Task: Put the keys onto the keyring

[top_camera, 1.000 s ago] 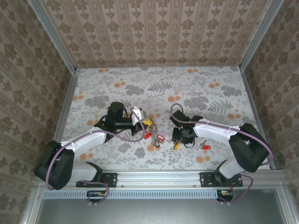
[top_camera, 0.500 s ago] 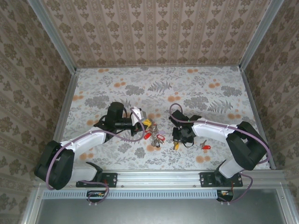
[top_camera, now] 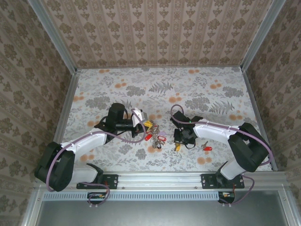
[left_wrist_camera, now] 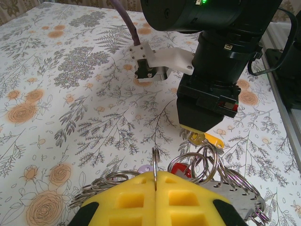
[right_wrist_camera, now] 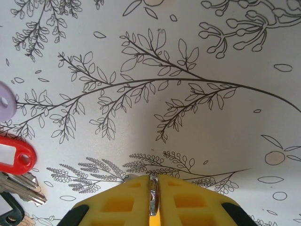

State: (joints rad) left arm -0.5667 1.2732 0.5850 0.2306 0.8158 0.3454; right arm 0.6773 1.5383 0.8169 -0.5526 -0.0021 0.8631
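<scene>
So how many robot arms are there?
2. The left arm reaches to the bunch of keys; the right arm reaches in beside that bunch.

The keys (top_camera: 156, 139) lie on the table (top_camera: 141, 89) between left end effector (top_camera: 147, 125) and right end effector (top_camera: 178, 144) (lone key (top_camera: 207, 148) farther right).

This is a robot test cell in a lab, dressed up to look homely. Patterned wallpaper panels (top_camera: 155, 33) stand beyond and to either side of the left gripper (top_camera: 149, 125) and right gripper (top_camera: 178, 143), framed by bare aluminium corner posts (top_camera: 51, 35). A floral-printed table cover (top_camera: 188, 89) lies beneath both grippers. At the arms' bases, runs an aluminium mounting rail (top_camera: 160, 180), and a purple cable (left_wrist_camera: 125, 21) hangs loose.
</scene>
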